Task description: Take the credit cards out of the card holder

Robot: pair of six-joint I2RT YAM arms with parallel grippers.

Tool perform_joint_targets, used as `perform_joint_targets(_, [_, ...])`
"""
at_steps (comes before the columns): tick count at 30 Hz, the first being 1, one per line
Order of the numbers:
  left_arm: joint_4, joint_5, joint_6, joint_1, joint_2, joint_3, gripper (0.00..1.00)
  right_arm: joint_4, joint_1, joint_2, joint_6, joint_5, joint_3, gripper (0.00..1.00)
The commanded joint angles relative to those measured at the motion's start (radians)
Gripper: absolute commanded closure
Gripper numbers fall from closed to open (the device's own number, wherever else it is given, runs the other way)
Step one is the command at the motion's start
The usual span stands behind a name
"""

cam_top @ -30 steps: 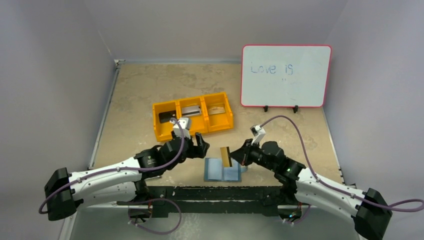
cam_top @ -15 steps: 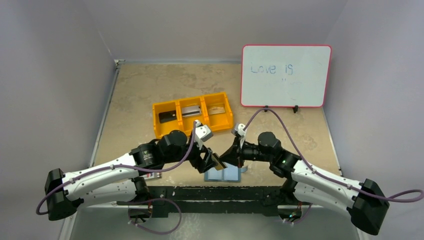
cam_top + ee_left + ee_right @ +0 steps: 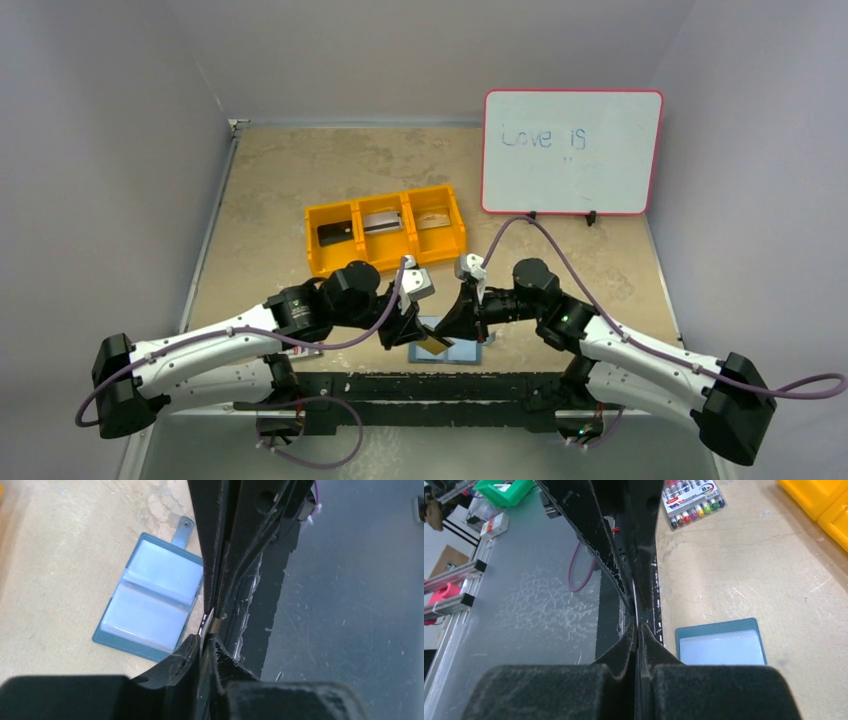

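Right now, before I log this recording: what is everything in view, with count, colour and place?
card holder: one, teal, pale blue inside, open flat at the table's near edge
gold card: one, above the holder, pinched between both grippers
black card: one, bin's left compartment
silver-grey card: one, middle compartment
tan card: one, right compartment
bin: one, orange, three compartments, mid-table
whiteboard: one, white, red frame, reads "Love is", back right
marker pack: one, mixed colours, near edge, under the left arm
left gripper: black, shut on the gold card
right gripper: black, shut on the gold card
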Motion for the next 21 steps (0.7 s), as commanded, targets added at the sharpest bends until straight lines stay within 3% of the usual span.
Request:
perform_joint_targets(1, [0.033, 0.114, 0.010, 0.001, 0.038, 0.022, 0.98, 0.050, 0.003, 0.010, -0.027, -0.064, 0.055, 1.00])
perform_joint_targets(4, [0.056, 0.106, 0.003, 0.001, 0.024, 0.007, 1.00, 0.064, 0.004, 0.010, -0.020, -0.065, 0.056, 0.99])
perform_joint_targets(10, [0.118, 0.063, -0.027, 0.002, -0.023, -0.028, 1.00, 0.039, 0.003, 0.020, -0.002, -0.044, 0.068, 0.64])
perform_joint_targets(14, [0.103, 0.002, -0.032, 0.001, -0.038, -0.021, 1.00, 0.088, 0.005, -0.028, 0.024, 0.115, 0.019, 0.57])
perform_joint_targets(16, [0.102, 0.001, -0.027, 0.001, -0.050, -0.021, 1.00, 0.147, 0.004, -0.060, 0.011, 0.145, -0.022, 0.43])
perform_joint_targets(21, [0.132, 0.009, -0.011, 0.001, -0.083, -0.033, 1.00, 0.248, 0.004, -0.145, -0.099, 0.071, -0.071, 0.41])
